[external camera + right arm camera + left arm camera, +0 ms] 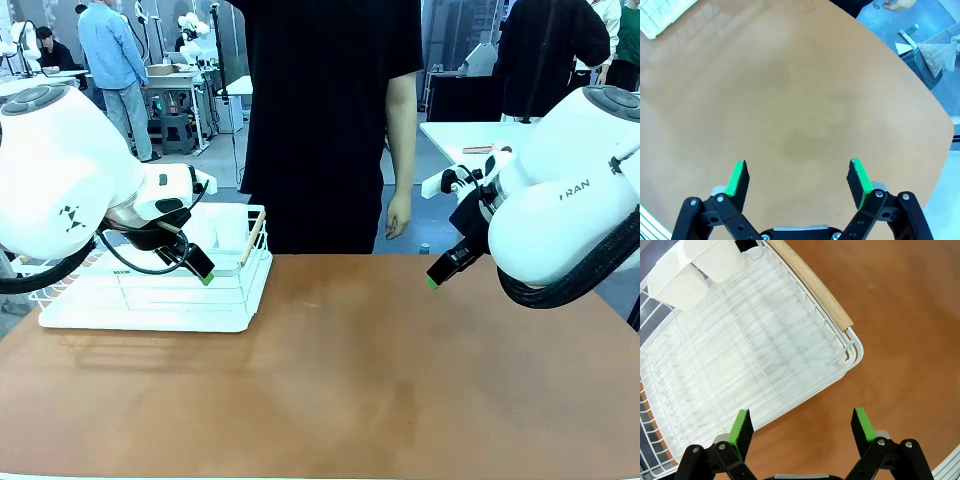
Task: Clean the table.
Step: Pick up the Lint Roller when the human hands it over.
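Worktop: brown, matte, fills the near ground. Near edge is cut off at the pic bottom, and the far edge's R end is hidden behind the R arm's white housing.

L fingers are spread wide and empty, held above the corner of the white wire rack where it meets the brown top. R fingers are also spread and empty, over bare worktop. In front view just one green tip of each pair can be made out.

Rack sits on the worktop's far-left part, its L portion hidden by the L arm. Wooden handle runs along the rack's short end. White two-cup holder sits at a rack corner, cut off by the frame edge.

Person in black stands at the far edge, mid, w/ one hand hanging loose. Small teal thing just past the far edge, can't tell what. White table farther back, partly behind the R arm.
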### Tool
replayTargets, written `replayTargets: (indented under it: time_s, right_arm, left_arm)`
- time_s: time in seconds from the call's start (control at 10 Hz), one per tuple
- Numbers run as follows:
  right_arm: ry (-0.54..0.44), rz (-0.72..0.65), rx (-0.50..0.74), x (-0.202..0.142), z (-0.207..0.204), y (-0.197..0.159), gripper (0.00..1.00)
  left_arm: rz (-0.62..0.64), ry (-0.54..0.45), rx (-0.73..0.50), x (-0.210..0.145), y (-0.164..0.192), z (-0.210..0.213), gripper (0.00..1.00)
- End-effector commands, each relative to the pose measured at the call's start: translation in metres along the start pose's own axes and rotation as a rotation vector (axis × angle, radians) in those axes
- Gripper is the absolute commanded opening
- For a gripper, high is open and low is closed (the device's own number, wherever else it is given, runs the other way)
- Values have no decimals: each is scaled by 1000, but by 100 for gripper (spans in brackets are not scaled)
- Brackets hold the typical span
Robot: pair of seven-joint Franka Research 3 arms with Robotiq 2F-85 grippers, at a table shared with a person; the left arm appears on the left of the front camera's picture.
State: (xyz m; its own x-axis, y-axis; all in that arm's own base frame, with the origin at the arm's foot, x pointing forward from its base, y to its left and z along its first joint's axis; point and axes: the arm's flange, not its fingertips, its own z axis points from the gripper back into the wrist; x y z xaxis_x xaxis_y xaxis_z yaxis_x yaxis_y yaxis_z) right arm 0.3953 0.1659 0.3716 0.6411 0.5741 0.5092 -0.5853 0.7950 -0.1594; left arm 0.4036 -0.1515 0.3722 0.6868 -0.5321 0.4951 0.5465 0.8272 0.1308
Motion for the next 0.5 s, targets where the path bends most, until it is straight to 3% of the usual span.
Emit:
replayTargets:
  time_s: [0.0, 0.4]
  right_arm:
    - [0, -1, 1, 0, 0, 0, 100]
    - [0, -1, 1, 0, 0, 0, 100]
  left_arm:
    - [0, 0, 0, 0, 0, 0, 100]
    - [0, 0, 0, 0, 0, 0, 100]
